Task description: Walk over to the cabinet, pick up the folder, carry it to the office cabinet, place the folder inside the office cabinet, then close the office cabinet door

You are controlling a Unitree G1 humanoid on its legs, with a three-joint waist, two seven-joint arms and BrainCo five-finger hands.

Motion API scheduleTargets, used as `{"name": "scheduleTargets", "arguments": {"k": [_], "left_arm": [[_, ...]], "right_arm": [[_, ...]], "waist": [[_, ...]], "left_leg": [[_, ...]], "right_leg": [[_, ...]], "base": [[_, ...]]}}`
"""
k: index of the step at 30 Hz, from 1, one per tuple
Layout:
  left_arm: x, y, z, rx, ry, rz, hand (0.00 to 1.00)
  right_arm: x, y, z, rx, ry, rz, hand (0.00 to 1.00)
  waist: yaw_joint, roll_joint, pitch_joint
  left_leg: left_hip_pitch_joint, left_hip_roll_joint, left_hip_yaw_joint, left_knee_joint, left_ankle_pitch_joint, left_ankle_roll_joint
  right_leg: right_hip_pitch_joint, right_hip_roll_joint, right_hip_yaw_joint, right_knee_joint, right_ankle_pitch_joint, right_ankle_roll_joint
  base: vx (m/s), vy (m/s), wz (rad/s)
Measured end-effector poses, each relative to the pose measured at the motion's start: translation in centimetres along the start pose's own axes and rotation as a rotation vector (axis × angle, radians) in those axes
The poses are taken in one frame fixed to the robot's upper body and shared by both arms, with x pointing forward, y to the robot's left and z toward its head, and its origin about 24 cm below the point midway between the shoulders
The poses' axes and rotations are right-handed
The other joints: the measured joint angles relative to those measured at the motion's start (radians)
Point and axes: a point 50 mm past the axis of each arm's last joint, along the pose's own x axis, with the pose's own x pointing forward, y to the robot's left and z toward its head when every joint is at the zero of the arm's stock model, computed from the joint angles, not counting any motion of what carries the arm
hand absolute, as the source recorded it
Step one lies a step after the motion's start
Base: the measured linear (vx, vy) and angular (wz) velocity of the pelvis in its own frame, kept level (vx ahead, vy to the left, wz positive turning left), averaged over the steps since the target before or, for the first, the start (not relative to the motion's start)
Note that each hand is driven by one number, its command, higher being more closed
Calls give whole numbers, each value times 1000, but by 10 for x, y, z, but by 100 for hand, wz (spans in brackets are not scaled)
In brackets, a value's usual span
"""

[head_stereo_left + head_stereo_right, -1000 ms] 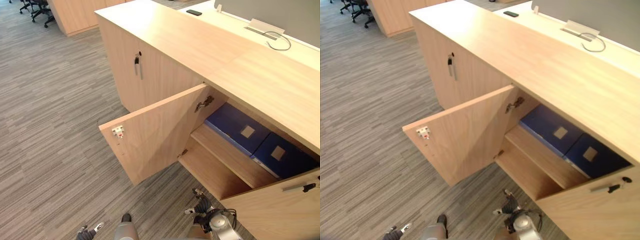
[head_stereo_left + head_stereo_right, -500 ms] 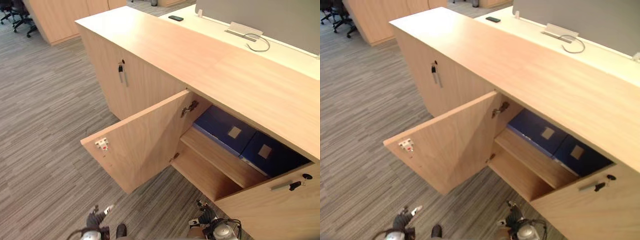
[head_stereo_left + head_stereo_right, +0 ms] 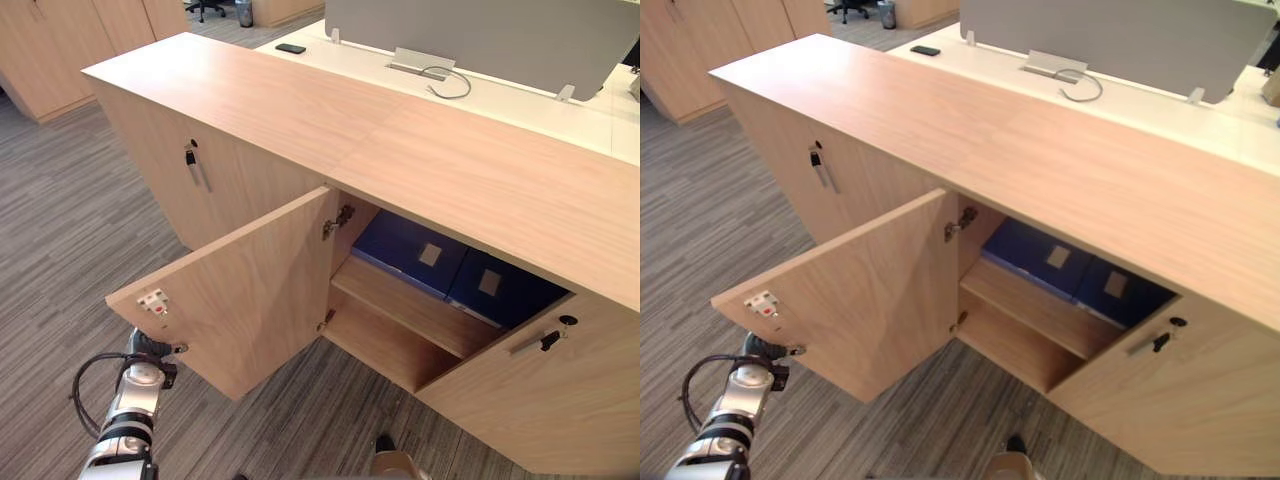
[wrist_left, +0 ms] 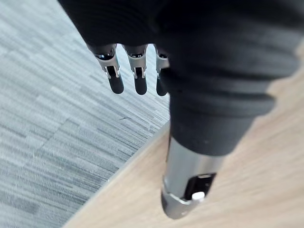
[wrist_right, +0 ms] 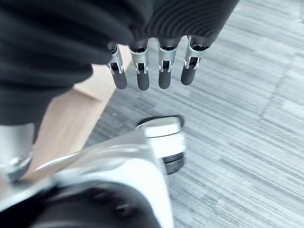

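Note:
Two blue folders with pale labels lie flat side by side on the upper shelf of the wooden office cabinet. Its left door stands wide open; its right door is closed, with a key by its handle. My left hand is low beside the open door's free corner. In the left wrist view its fingers are straight over the carpet and its thumb lies over the door's wood; whether it touches is unclear. My right hand's fingers hang straight above the carpet, holding nothing.
A closed cabinet door with a key in its handle is left of the open one. Behind the cabinet is a white desk with a grey divider, a phone and a cable. More wooden cabinets stand far left.
The camera has shifted, so the cabinet sits more to the left. My left arm has risen to the open door's free corner. The right hand has left the eye views.

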Motion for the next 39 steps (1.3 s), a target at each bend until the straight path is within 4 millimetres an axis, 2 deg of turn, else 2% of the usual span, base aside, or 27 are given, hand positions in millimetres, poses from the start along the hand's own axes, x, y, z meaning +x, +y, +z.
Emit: {"name": "scheduleTargets", "arguments": {"k": [1,4,7,10,12,13,15,16,18,20,21,23,27,29,30,31,33,35,36,37,38,39], "left_arm": [[-3,-2,3,137,-55,-1,0],[-12,-12,8,377,-174,-35,0],[-23,-21,5,554,-274,-87,0],[-47,-48,1,713,-433,-214,0],[-76,-83,-1,772,-569,-399,0],[-84,-93,0,787,-614,-453,0],[-123,-134,11,787,-803,-657,0],[-131,-143,16,768,-838,-694,0],[-168,-178,39,708,-1012,-833,0],[-195,-195,55,669,-1140,-918,0],[-216,-207,69,630,-1238,-978,0],[-230,-213,80,606,-1306,-1013,0],[-233,-216,85,633,-1344,-1027,0],[-233,-217,84,641,-1341,-1031,0],[-232,-218,85,644,-1337,-1031,0],[-233,-219,85,644,-1335,-1031,0],[-238,-222,94,614,-1345,-1027,0],[-240,-223,101,573,-1344,-1021,0],[-239,-220,106,544,-1345,-1002,0],[-238,-218,109,522,-1341,-994,0],[-236,-216,115,474,-1318,-985,0],[-230,-212,116,440,-1282,-967,0]], "right_arm": [[-2,-1,-13,47,38,-11,0],[-5,3,-29,140,83,-23,0],[-6,5,-31,172,83,-23,0],[-5,5,-31,166,87,-24,0],[-5,3,-32,156,97,-33,0],[-5,2,-32,159,99,-36,0],[-4,2,-31,151,103,-40,0],[-4,2,-32,153,106,-41,0],[-4,2,-32,159,112,-42,0],[-3,2,-28,159,103,-41,0],[-2,3,-24,160,94,-37,0],[-1,4,-22,160,91,-35,0],[0,2,-16,159,75,-41,0],[1,1,-12,158,66,-44,0],[1,2,-11,164,62,-42,0],[1,2,-11,173,59,-42,0],[1,1,-11,211,56,-45,0],[1,-1,-13,241,63,-54,0],[1,1,-12,245,60,-49,0],[2,0,-9,242,51,-51,0],[5,-9,3,225,33,-65,0],[7,-11,19,209,-7,-61,0]], "waist": [[6,2,2],[15,0,3],[21,0,4],[29,1,2],[31,3,1],[29,3,0],[11,4,-2],[8,5,-3],[-14,6,-6],[-28,7,-6],[-39,8,-5],[-44,14,-6],[-58,32,-4],[-62,33,-3],[-58,19,6],[-58,17,7],[-55,14,15],[-48,12,16],[-44,-1,18],[-40,-5,22],[-15,15,45],[-6,30,81]], "left_leg": [[0,0,0,0,0,0],[0,-5,-1,0,4,0],[-1,-12,-1,0,8,2],[-2,-24,0,-1,3,11],[-2,-39,1,-1,5,14],[-2,-42,2,-1,5,15],[-1,-42,7,-1,6,16],[-1,-42,7,-1,6,16],[-1,-36,11,-1,11,9],[2,-34,17,-1,12,11],[16,-30,34,-1,9,8],[33,-21,53,-1,1,8],[34,-13,57,-1,-3,4],[35,-14,60,13,-11,5],[23,-13,64,70,-44,5],[10,-11,65,113,-68,5],[-41,4,77,296,-170,14],[-82,17,96,416,-239,24],[-132,5,102,514,-294,45],[-151,-14,102,545,-314,68],[-139,-26,134,522,-326,112],[-114,-6,193,519,-325,124]], "right_leg": [[-1,-1,0,3,0,0],[-3,-7,0,13,0,1],[-3,-15,0,13,0,2],[-1,-30,-1,10,-6,14],[3,-45,-1,4,-2,23],[3,-48,-1,2,1,26],[3,-49,0,-7,6,30],[3,-48,1,-7,6,30],[5,-41,2,-6,8,25],[4,-38,7,-5,13,19],[4,-31,24,-5,13,19],[6,-19,39,-5,14,18],[3,-11,40,-5,13,17],[4,-11,47,1,12,17],[4,-12,58,9,12,17],[5,-13,61,13,12,17],[2,-11,95,28,13,17],[-16,-8,109,33,27,19],[-47,-24,112,29,32,4],[-52,-47,83,6,25,-26],[-64,-136,-139,31,-58,-198],[-124,-200,-253,246,-60,-202]], "base": [[0,0,0],[-43,6,4],[-45,13,6],[-47,27,10],[-16,37,5],[-4,35,-3],[11,17,-7],[32,1,-5],[78,-5,-7],[77,3,-16],[67,8,-31],[51,0,-31],[17,-5,-5],[10,9,-9],[-2,20,-17],[-24,35,-30],[-59,54,-40],[-127,94,-50],[-172,140,-55],[-164,237,-94],[-137,287,-125],[-115,283,-132]]}}
